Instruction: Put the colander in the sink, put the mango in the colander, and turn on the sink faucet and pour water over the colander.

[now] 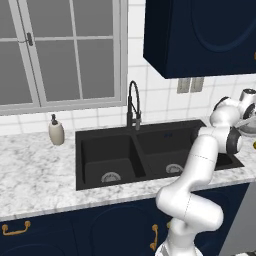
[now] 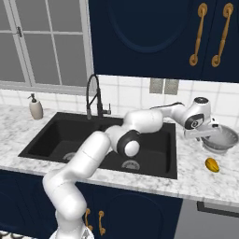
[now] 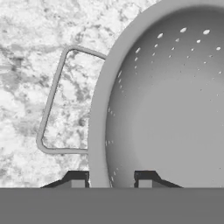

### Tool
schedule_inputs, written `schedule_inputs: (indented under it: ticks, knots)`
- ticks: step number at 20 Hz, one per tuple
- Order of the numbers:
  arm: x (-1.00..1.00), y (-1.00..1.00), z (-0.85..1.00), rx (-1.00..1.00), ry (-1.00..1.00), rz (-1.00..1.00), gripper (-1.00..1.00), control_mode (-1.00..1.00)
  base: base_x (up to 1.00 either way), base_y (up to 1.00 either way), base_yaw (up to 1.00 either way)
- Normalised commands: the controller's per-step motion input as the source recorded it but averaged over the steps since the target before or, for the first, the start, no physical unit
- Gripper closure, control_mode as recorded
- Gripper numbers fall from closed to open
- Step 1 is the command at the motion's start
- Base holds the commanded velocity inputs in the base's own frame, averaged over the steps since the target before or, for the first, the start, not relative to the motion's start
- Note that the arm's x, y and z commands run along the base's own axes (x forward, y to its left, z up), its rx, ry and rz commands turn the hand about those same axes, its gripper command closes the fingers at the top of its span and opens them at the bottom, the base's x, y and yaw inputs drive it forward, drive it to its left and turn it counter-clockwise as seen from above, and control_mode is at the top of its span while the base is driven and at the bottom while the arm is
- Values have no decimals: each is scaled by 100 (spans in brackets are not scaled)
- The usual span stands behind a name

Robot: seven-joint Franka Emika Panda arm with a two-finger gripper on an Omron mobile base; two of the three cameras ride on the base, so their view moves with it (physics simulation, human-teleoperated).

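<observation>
The white arm rises from the base, bends at the elbow and stretches far to the robot's right, wrist angled downward. The tool (image 3: pixel 111 179) points down, its two dark fingertips (image 3: pixel 78 180) spread apart.

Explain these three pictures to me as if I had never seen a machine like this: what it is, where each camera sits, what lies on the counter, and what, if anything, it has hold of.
It is a white jointed robot arm in a simulated kitchen. Two pictures come from cameras on its base, behind it to the left and right, looking over a black double sink with a tall faucet. The third looks along the hand itself. On the marble counter right of the sink sit a metal colander and a small yellow-orange mango. A soap bottle stands left of the sink. The tool has its two fingers either side of the colander's rim, not yet closed on it.
</observation>
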Motion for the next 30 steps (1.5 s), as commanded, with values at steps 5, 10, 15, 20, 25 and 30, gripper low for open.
schedule_inputs:
  ticks: [5,10,15,20,25,30]
  knots:
    - [-15,77,-19,-10,-7,6,100,-100,0,0,0]
    - [-28,55,-19,-9,-15,7,100,-100,0,0,0]
    - [-43,28,-4,0,-7,8,100,-100,0,0,0]
    - [-39,21,28,0,0,7,100,-100,0,0,0]
    - [-27,14,40,0,0,6,100,-100,0,0,0]
    - [-21,16,67,0,6,5,100,-100,0,0,0]
